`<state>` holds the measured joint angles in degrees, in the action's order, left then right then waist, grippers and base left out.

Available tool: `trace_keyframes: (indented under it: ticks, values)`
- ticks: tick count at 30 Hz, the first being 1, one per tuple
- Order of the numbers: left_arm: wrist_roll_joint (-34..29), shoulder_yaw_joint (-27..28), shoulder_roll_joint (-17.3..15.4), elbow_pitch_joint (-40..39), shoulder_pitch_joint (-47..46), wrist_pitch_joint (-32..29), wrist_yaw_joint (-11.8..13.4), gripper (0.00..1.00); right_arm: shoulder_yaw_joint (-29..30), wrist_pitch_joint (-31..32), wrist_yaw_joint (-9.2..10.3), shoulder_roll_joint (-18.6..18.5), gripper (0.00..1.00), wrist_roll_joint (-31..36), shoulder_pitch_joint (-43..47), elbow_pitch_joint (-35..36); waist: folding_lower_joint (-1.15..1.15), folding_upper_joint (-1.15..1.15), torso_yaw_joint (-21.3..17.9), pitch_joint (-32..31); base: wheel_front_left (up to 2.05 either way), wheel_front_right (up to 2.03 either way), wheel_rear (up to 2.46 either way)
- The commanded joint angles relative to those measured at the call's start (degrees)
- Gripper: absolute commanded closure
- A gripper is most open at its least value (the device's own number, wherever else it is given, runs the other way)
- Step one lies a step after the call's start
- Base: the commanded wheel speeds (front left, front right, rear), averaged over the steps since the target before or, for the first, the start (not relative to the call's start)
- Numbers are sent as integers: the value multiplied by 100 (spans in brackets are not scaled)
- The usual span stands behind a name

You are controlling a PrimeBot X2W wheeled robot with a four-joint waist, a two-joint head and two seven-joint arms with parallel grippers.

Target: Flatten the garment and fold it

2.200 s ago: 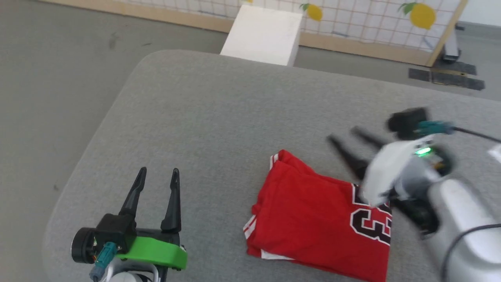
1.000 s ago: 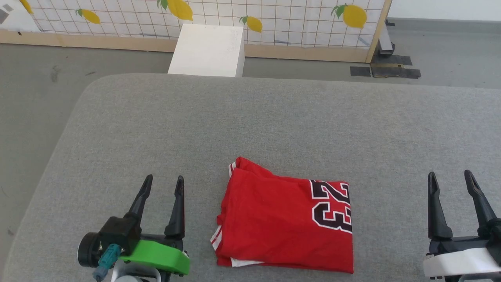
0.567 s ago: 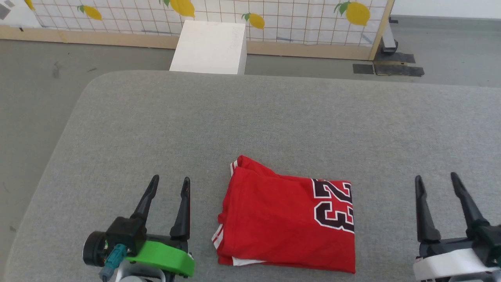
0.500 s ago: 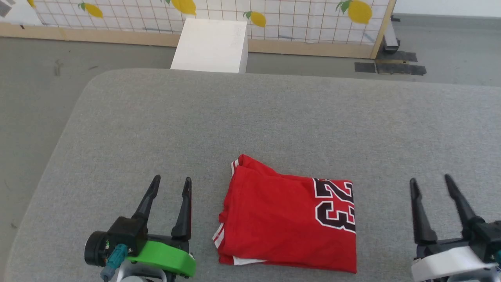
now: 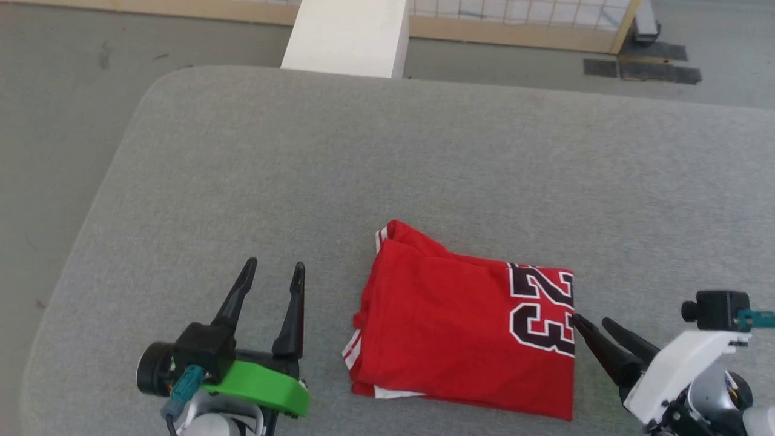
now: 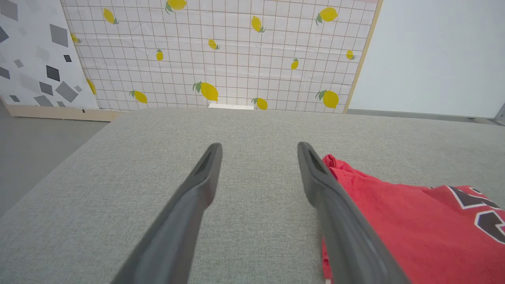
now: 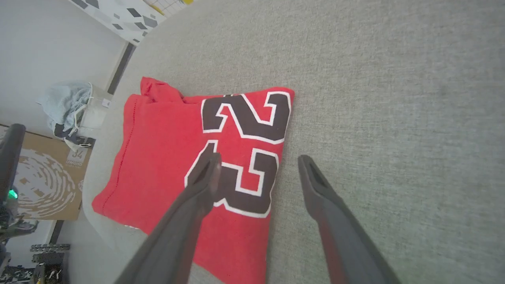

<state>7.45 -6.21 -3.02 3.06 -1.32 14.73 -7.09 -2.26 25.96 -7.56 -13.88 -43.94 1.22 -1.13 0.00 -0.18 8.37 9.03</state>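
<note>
The garment lies folded into a red rectangle near the front of the grey table, with a black "23" at its right end and striped trim at its left edge. My left gripper stands open just left of it, holding nothing; the left wrist view has the garment beside my left gripper. My right gripper is open and leans left. It straddles the right edge of the garment, and my right gripper has one finger over the "3" and the other over the table.
A white box stands on the floor beyond the table's far edge. A lemon-print screen is behind it. Beside the table, the right wrist view takes in a cardboard box and a pale cloth heap.
The head camera has tipped down. My right gripper has swung from upright at the lower right to leaning left, tips at the garment's right edge. The left gripper and garment stay put.
</note>
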Motion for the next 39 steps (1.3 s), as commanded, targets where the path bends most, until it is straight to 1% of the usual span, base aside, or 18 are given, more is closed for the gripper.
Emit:
trace_keyframes:
  ticks: [1,5,10,15,16,17,18,23,26,28,31,35,39]
  values:
    - [-41,-3,14,8,-126,27,-36,0,-16,160,8,-5,0,-143,-158,-96,0,18,139,136,0,0,0]
    - [-25,-20,14,28,-195,27,-37,0,-95,641,8,20,0,-226,-388,-455,0,18,253,226,0,0,0]
    - [0,-56,14,52,-237,27,-37,0,-187,1084,8,237,0,-219,-610,-896,0,18,371,297,0,0,0]
    - [23,-95,14,70,-256,27,-34,0,-360,1164,8,404,0,-176,-791,-1138,0,18,444,346,0,0,0]
    - [25,-103,14,75,-260,27,-31,0,-395,1172,8,412,52,-159,-811,-1174,0,18,453,349,0,0,0]
    - [30,-111,14,80,-266,27,-24,0,-435,1168,8,415,74,-136,-833,-1208,0,18,459,349,0,0,0]
    - [33,-116,14,85,-268,27,-19,0,-464,1158,8,406,100,-106,-847,-1232,0,18,462,343,0,0,0]
    - [43,-117,14,114,-246,27,6,0,-573,966,8,281,100,84,-915,-1302,0,18,390,239,0,0,0]
    - [30,-145,14,134,-223,27,2,0,-683,792,8,103,100,323,-989,-1245,0,18,270,153,0,0,0]
    - [39,-175,14,133,-180,27,1,0,-820,719,8,-72,100,615,-1075,-1188,0,18,122,88,0,0,0]
    - [44,-261,14,61,-94,27,16,0,-1150,691,8,-507,100,1337,-1282,-1046,0,18,-182,52,0,0,0]
    - [50,-326,14,-63,-41,27,68,0,-1483,885,8,-1042,100,2184,-1671,-819,0,18,-672,139,0,0,0]
    - [8,-374,14,-156,-104,27,81,0,-1672,1236,8,-1546,100,2674,-2048,-536,0,18,-1167,379,0,0,0]
